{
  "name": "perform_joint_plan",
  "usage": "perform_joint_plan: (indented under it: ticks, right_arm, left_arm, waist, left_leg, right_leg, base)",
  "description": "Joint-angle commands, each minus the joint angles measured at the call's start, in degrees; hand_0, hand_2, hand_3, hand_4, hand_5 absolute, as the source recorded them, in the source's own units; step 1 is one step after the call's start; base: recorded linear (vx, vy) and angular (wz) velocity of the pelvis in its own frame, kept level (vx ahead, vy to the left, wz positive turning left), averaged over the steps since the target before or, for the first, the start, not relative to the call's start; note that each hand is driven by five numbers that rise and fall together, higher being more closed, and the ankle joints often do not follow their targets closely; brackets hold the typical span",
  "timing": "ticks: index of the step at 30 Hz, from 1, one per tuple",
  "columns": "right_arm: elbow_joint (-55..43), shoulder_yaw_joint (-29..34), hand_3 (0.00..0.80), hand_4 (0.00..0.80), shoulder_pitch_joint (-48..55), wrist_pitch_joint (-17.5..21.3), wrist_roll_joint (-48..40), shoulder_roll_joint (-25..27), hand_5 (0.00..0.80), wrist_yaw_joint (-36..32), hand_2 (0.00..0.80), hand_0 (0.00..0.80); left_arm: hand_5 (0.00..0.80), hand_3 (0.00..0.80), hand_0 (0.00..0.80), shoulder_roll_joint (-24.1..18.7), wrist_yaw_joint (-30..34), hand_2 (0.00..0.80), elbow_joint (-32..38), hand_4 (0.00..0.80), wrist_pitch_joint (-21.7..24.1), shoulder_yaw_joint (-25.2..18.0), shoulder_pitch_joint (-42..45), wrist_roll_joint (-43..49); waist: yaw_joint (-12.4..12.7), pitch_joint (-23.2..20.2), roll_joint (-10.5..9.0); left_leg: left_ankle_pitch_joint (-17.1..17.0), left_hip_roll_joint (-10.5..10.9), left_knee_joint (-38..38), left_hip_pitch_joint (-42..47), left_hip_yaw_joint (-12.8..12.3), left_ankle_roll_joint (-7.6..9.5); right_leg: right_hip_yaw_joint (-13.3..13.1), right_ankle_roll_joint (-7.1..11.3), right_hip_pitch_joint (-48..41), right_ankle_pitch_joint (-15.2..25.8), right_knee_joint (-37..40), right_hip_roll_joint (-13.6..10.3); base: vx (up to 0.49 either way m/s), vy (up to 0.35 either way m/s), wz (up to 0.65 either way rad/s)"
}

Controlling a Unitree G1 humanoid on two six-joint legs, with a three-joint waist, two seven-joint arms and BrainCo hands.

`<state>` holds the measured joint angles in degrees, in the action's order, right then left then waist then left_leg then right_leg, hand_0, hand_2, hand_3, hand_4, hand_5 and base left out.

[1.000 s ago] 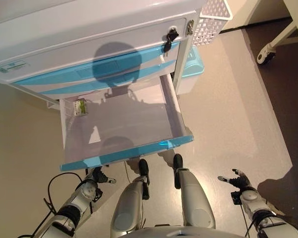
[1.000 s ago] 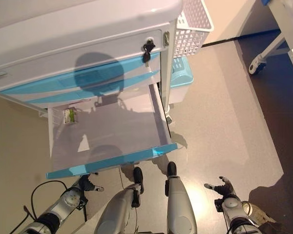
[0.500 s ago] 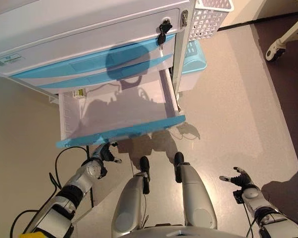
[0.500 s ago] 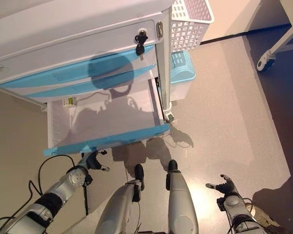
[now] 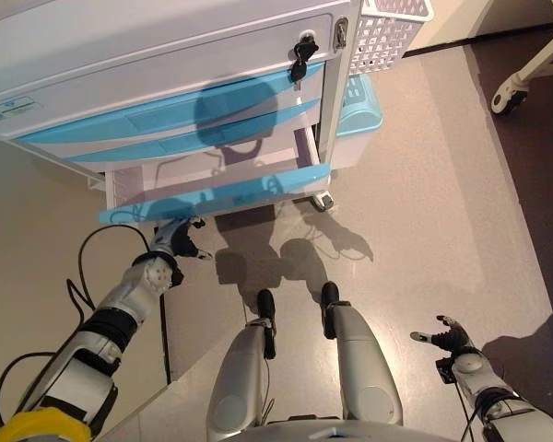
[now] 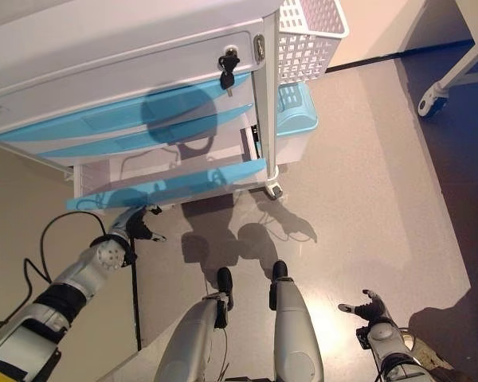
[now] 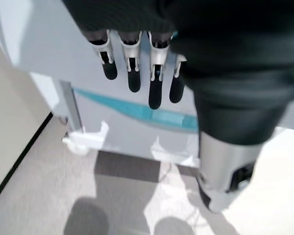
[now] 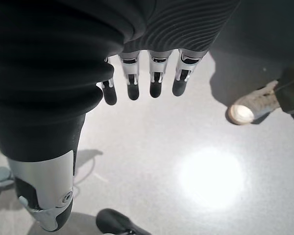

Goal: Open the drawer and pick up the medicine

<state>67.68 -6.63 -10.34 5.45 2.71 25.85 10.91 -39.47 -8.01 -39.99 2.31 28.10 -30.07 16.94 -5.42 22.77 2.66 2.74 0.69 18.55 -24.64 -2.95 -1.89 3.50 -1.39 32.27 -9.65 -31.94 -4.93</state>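
The white cart (image 5: 157,55) has blue-fronted drawers. The drawer above its lowest one (image 5: 212,191) stands only a little way out, and its inside is mostly hidden under the drawers above. No medicine shows in any view. My left hand (image 5: 177,241) is open, fingers straight, right by the left end of the drawer's blue front. I cannot tell if it touches. In the left wrist view its fingers (image 7: 132,68) point at the blue front (image 7: 137,111) of the shut drawer below. My right hand (image 5: 450,336) is open and empty, low over the floor at the right, far from the cart.
A white lattice basket (image 5: 392,26) hangs on the cart's right side, with a light blue bin (image 5: 359,106) on the floor beneath it. Keys (image 5: 301,53) hang from the top drawer's lock. Another cart's caster (image 5: 507,94) is at the far right. A person's shoe (image 8: 249,108) is near my right hand.
The drawer above the lowest has slid from wide open to nearly shut. My left hand has moved forward with its front. The small box seen at the drawer's back left is now hidden. The camera shifted.
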Motion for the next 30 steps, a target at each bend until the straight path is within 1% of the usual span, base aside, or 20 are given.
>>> perform_joint_plan:
  ticks: [1,5,6,7,10,13,15,16,17,24,30]
  right_arm:
    - [0.8,0.0,0.0,0.0,4.4,-0.1,-0.3,2.0,0.0,0.6,0.0,0.0]
    - [1.4,-0.8,0.0,0.0,4.2,-0.1,0.0,2.0,0.0,0.3,0.0,0.0]
    - [1.4,-0.8,0.0,0.0,4.2,-0.1,0.0,2.0,0.0,0.3,0.0,0.0]
    - [1.4,-1.3,0.0,0.0,4.1,0.0,0.1,2.0,0.0,0.2,0.0,0.0]
    - [1.5,-1.7,0.0,0.0,4.1,0.0,0.1,1.8,0.0,0.3,0.0,0.0]
    - [2.0,-3.0,0.0,0.0,3.4,0.0,0.6,1.9,0.0,0.5,0.0,0.0]
    - [1.9,-3.3,0.0,0.0,3.1,0.1,0.4,2.0,0.0,0.6,0.0,0.0]
    - [1.9,-3.3,0.0,0.0,3.1,0.1,0.4,2.0,0.0,0.6,0.0,0.0]
    - [2.1,-3.6,0.0,0.0,2.9,0.1,0.2,1.9,0.0,0.6,0.0,0.0]
    - [2.5,-4.4,0.0,0.0,3.0,-0.3,-0.3,1.1,0.0,0.6,0.0,0.0]
    - [3.1,-4.8,0.0,0.0,2.9,-0.7,-0.1,0.5,0.0,0.4,0.0,0.0]
  left_arm:
    - [0.0,0.0,0.0,-3.8,-3.2,0.0,-0.5,0.0,0.2,-3.3,-5.3,1.7]
    - [0.0,0.0,0.0,-6.0,-3.7,0.0,-2.0,0.0,-0.2,-2.6,-9.0,2.4]
    - [0.0,0.0,0.0,-6.0,-3.7,0.0,-2.0,0.0,-0.1,-2.5,-9.0,2.4]
    - [0.0,0.0,0.0,-6.5,-4.3,0.0,-3.6,0.0,-0.6,-1.7,-11.1,3.7]
    - [0.0,0.0,0.0,-6.1,-5.0,0.0,-5.4,0.0,-0.9,-1.5,-13.0,3.4]
    - [0.0,0.0,0.0,-6.2,-6.0,0.0,-9.1,0.0,-1.9,0.4,-17.2,4.9]
    - [0.0,0.0,0.0,-6.4,-6.4,0.0,-9.4,0.0,-2.3,0.9,-18.7,5.3]
    - [0.0,0.0,0.0,-6.4,-6.4,0.0,-9.4,0.0,-2.3,0.9,-18.7,5.3]
    - [0.0,0.0,0.0,-6.5,-7.0,0.0,-11.2,0.0,-2.7,1.2,-19.6,5.6]
    - [0.0,0.0,0.0,-6.4,-7.6,0.0,-13.3,0.0,-3.4,0.7,-20.9,4.7]
    - [0.0,0.0,0.0,-6.7,-7.3,0.0,-12.8,0.0,-3.2,-0.1,-19.4,3.7]
  waist:
    - [-0.9,-2.6,-1.2]
    - [-1.1,-3.0,-1.4]
    - [-1.1,-2.9,-1.41]
    - [-1.2,-3.0,-1.57]
    - [-1.4,-3.2,-1.73]
    - [-1.7,-3.4,-2.09]
    - [-1.8,-3.3,-2.35]
    - [-1.7,-3.3,-2.35]
    - [-1.8,-3.3,-2.7]
    - [-1.9,-3.1,-3.35]
    - [-1.6,-3.2,-3.6]
  left_leg:
    - [1.8,2.1,1.6,-0.4,-0.8,3.56]
    - [1.6,1.9,1.4,-0.3,-1.1,3.63]
    - [1.6,1.9,1.4,-0.3,-1.1,3.63]
    - [1.6,1.8,1.3,-0.2,-1.2,3.65]
    - [1.6,1.8,1.2,-0.3,-1.3,3.66]
    - [1.6,1.6,1.5,-0.5,-1.3,3.6]
    - [1.6,1.5,1.4,-0.7,-1.5,3.63]
    - [1.6,1.5,1.4,-0.7,-1.5,3.63]
    - [1.5,1.4,1.4,-0.8,-1.5,3.66]
    - [1.1,1.3,0.8,-1.2,-2.0,3.86]
    - [0.9,1.3,0.3,-1.2,-2.3,4.03]
  right_leg:
    - [-1.3,1.91,-2.8,2.8,3.1,1.2]
    - [-1.5,2.03,-2.9,3.3,3.9,1.5]
    - [-1.5,2.03,-2.9,3.4,3.9,1.5]
    - [-1.6,2.1,-2.9,3.5,4.1,1.5]
    - [-1.7,2.12,-2.8,3.6,4.3,1.5]
    - [-1.9,2.15,-2.8,4.0,4.7,1.7]
    - [-1.9,2.24,-2.8,4.5,5.2,1.8]
    - [-2.0,2.24,-2.8,4.5,5.2,1.8]
    - [-2.1,2.37,-2.7,4.9,5.7,1.9]
    - [-2.4,2.73,-2.4,6.0,6.9,1.8]
    - [-2.8,3.04,-2.6,6.7,8.0,1.8]
  base:
    - [0.0,0.0,0.0]
    - [0.0,0.005,-0.02]
    - [-0.004,0.014,-0.07]
    - [-0.001,0.007,-0.07]
    - [-0.001,0.002,-0.02]
    - [0.0,0.0,0.0]
    - [-0.004,0.002,-0.02]
    - [-0.016,0.018,-0.07]
    - [-0.008,0.014,-0.06]
    - [-0.002,0.014,-0.02]
    - [0.006,0.037,-0.05]
